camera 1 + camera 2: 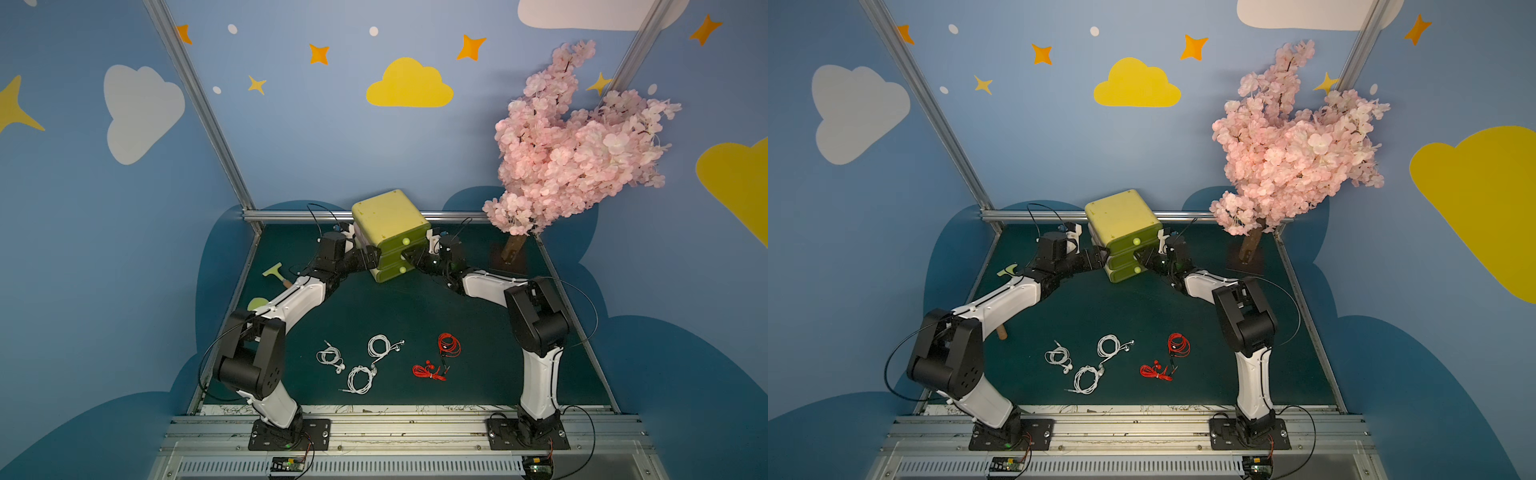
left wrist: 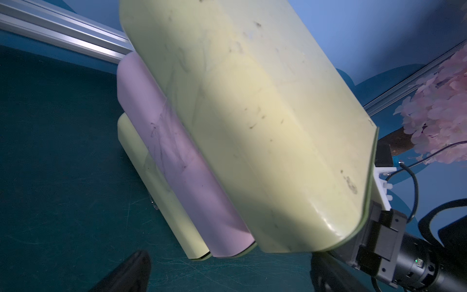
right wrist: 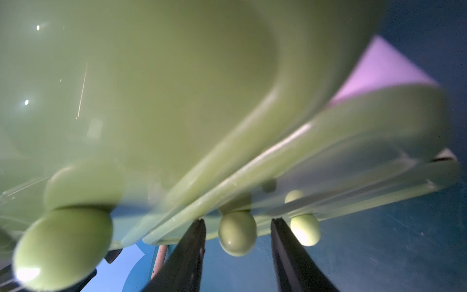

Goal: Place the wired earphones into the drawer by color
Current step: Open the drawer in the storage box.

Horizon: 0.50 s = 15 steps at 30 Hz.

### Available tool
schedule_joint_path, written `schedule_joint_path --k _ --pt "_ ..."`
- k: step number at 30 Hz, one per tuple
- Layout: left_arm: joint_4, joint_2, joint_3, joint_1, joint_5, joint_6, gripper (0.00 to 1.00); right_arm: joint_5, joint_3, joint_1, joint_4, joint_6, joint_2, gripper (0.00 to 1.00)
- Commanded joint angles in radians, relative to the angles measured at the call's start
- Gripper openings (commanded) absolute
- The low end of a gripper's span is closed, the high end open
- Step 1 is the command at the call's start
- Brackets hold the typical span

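Note:
The yellow-green drawer [image 1: 386,216] [image 1: 1121,214] unit stands at the back middle, with three fronts that each carry a round knob. My right gripper [image 3: 238,221] [image 1: 409,254] is open, its fingers [image 3: 187,252] straddling the middle knob [image 3: 237,235] with a gap on each side. My left gripper [image 2: 227,275] [image 1: 371,258] is open against the unit's left side [image 2: 252,113], holding nothing. On the mat near the front lie the wired earphones: three white coils [image 1: 330,356] [image 1: 380,345] [image 1: 360,379] and two red coils [image 1: 449,345] [image 1: 429,371].
A pink blossom tree [image 1: 573,145] stands on a base at the back right. A green scraper [image 1: 274,272] with a brown handle lies at the left under my left arm. An aluminium rail [image 1: 299,215] runs behind the drawer unit.

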Motion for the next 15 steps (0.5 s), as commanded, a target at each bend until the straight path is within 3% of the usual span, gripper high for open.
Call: schedule_joint_path --k 1,15 --pt "0.004 0.014 0.033 0.001 -0.009 -0.005 1.00 -0.006 0.003 0.006 0.065 0.041 0.032 0.44" --pt "0.000 0.015 0.039 -0.001 -0.009 -0.004 1.00 -0.010 -0.018 0.006 0.119 0.096 0.045 0.32"
